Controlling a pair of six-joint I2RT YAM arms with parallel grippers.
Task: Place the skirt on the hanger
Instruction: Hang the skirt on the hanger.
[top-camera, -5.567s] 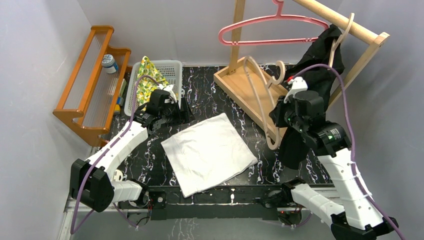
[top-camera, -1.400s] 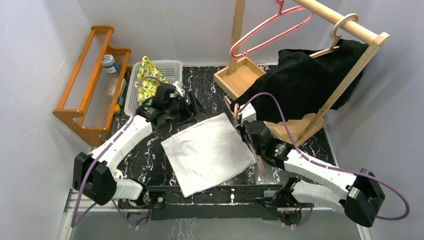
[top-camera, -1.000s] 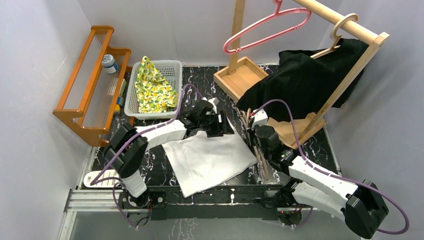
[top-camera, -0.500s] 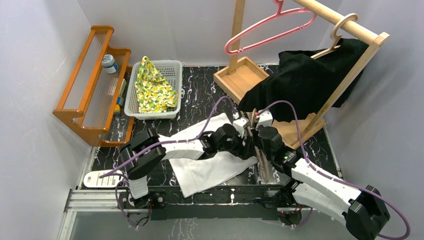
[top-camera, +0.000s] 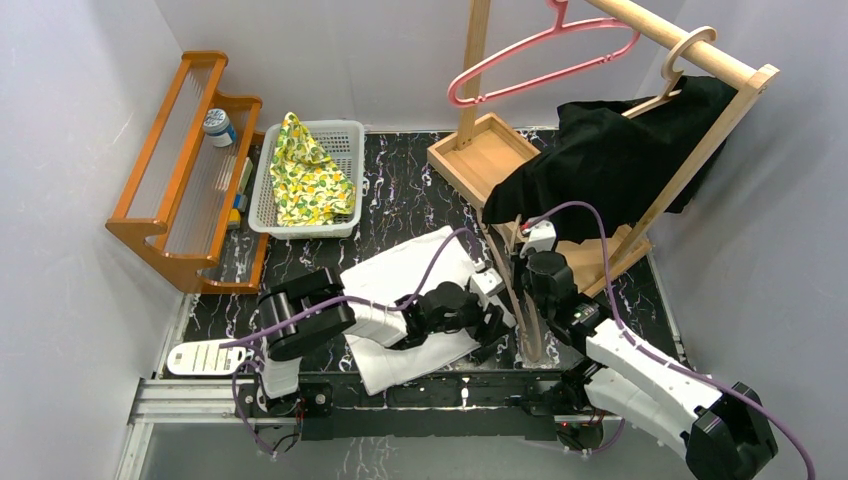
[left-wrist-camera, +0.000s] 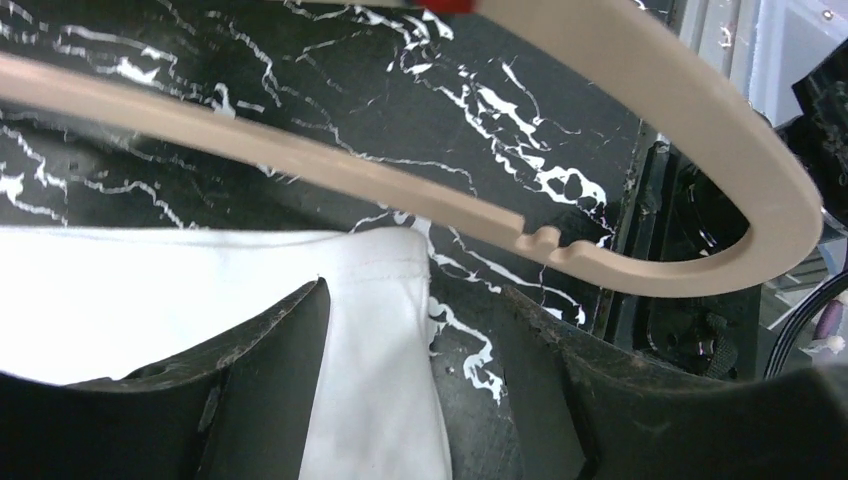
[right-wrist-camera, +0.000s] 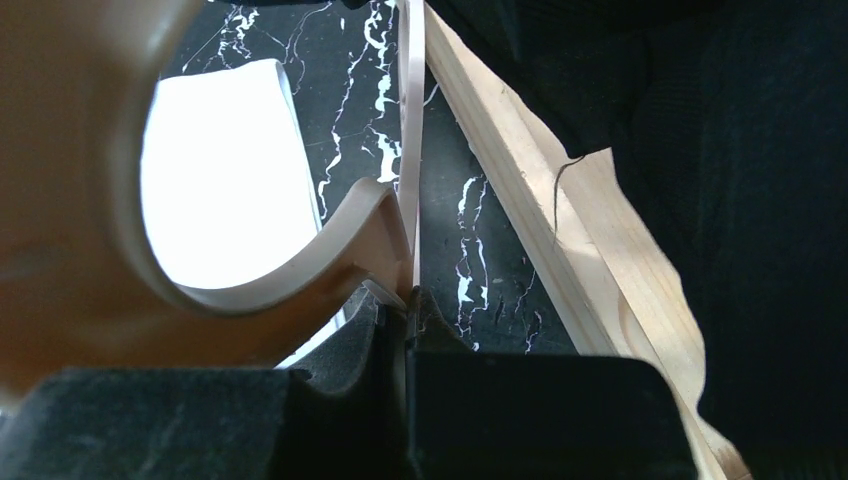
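Observation:
The white skirt (top-camera: 400, 268) lies flat on the black marble table, partly covered by my left arm. My left gripper (top-camera: 499, 325) hovers open over the skirt's near right corner. In the left wrist view the skirt (left-wrist-camera: 200, 290) corner lies between the open fingers of the left gripper (left-wrist-camera: 415, 295), with the beige hanger (left-wrist-camera: 640, 110) curving just above it. My right gripper (top-camera: 528, 290) is shut on the beige hanger (top-camera: 524, 330), holding it upright beside the skirt. In the right wrist view the right gripper (right-wrist-camera: 408, 296) pinches the hanger (right-wrist-camera: 60, 200) by its hook, with the skirt (right-wrist-camera: 220, 180) behind.
A wooden clothes rack (top-camera: 480, 160) stands at the back right, with a pink hanger (top-camera: 545, 55) and a black garment (top-camera: 610, 160) on its rail. A white basket (top-camera: 352, 130) with a yellow cloth and an orange shelf (top-camera: 185, 165) sit at the back left. A white remote (top-camera: 205, 357) lies front left.
My left arm has swept from the basket side across the skirt to its near right corner beside the hanger. The right gripper with the hanger has shifted slightly nearer.

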